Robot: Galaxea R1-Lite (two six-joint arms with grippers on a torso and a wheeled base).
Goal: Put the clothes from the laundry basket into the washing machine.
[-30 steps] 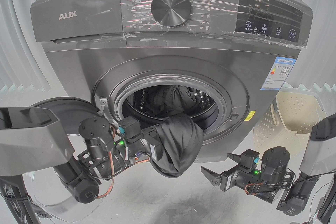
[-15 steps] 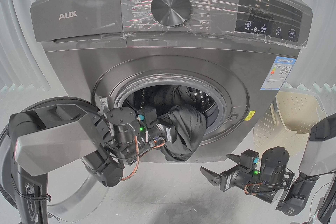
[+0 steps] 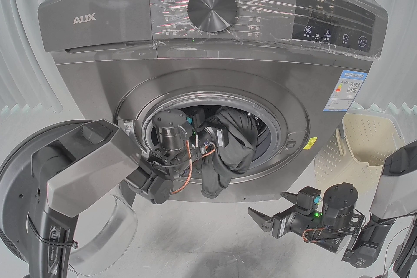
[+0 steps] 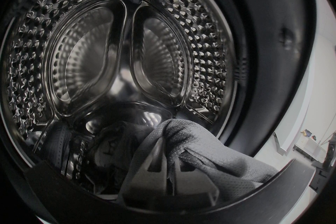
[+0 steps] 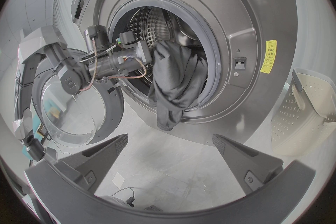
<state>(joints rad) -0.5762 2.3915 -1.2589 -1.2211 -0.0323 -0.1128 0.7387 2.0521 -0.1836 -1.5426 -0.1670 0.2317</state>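
One dark garment (image 3: 232,142) is pinched in the left gripper (image 4: 169,168), jaws closed through the cloth; it is held at the mouth of the washing machine (image 3: 208,74), probably to drop into the drum (image 4: 119,60); a tail hangs over the near rim and could snag; the drum has room farther in; the right gripper (image 3: 266,201) sits low, spread wide and empty, left of the laundry basket (image 3: 369,140).

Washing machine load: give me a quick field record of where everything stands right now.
door: open, swung to the robot's left
dark garment: held at the drum mouth, tail hanging outside over the lower rim
left gripper: shut on the dark garment, inside the opening
right gripper: open, low before the machine, holding nothing
laundry basket: right of the machine, no clothes seen in it
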